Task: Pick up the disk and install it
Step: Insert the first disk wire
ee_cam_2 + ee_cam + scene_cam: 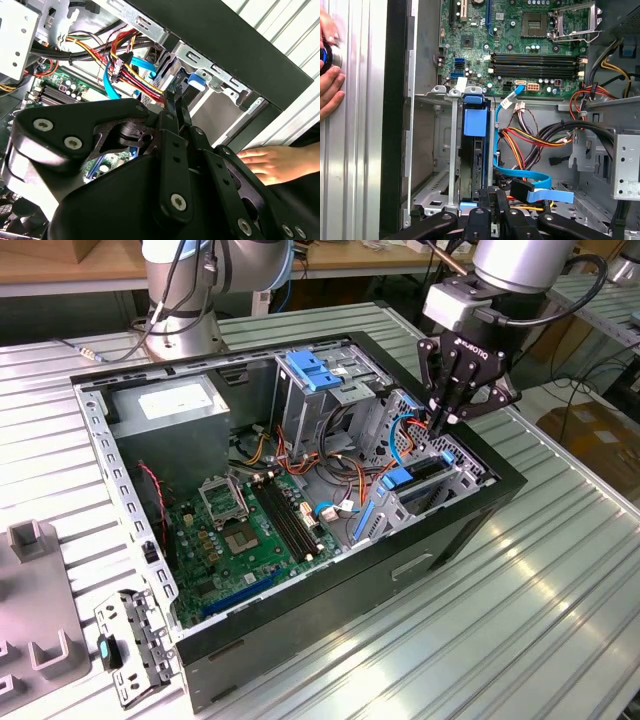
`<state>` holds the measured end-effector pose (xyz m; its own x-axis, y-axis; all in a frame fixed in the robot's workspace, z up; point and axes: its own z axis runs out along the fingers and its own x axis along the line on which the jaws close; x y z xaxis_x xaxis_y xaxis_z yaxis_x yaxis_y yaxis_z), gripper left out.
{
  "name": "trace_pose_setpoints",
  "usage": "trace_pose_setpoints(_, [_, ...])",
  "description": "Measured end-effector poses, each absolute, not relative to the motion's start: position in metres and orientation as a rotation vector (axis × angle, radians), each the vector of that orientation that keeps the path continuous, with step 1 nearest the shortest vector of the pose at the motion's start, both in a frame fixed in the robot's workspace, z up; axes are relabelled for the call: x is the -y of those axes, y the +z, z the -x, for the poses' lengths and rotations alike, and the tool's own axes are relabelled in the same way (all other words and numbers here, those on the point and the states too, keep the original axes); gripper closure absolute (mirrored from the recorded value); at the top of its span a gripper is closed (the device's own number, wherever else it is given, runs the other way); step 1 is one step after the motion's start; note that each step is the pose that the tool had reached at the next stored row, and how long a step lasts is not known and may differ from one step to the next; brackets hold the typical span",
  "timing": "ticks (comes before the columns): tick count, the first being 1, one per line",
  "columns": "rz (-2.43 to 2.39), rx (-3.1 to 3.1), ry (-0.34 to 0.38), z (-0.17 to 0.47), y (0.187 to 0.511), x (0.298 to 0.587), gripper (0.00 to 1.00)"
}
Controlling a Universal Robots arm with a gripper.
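The disk [471,165], dark grey in a bright blue carrier, stands on edge in the metal drive cage [434,150] of the open computer case. Its blue tabs show in the exterior view, where the disk [425,472] sits at the case's right end. My gripper [440,420] hangs just over that cage with its black fingers closed on a small black cable plug. In the first wrist view the gripper [492,192] is at the disk's near end, beside the blue carrier edge. In the second wrist view the gripper [173,97] points at the cage next to a blue tab [196,81].
Blue data cables [530,175] and orange-red wire bundles [135,70] lie close beside the cage. A hand [327,75] rests on the ribbed table outside the case wall. Motherboard [240,530], power supply [170,405] and a light-blue latch plate [312,370] fill the case. Grey fixtures [35,640] stand at the exterior view's left.
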<state>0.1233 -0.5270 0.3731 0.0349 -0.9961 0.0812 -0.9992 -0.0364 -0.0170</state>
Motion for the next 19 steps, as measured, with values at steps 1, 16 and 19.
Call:
trace_pose_setpoints(1, [-2.228,2.149,0.109,-0.123,0.373,0.527,0.84])
trace_pose_setpoints(16, [-2.183,2.200,0.100,-0.120,0.361,0.537,0.84])
trace_pose_setpoints(19, [-2.187,2.205,0.092,-0.115,0.359,0.537,0.84])
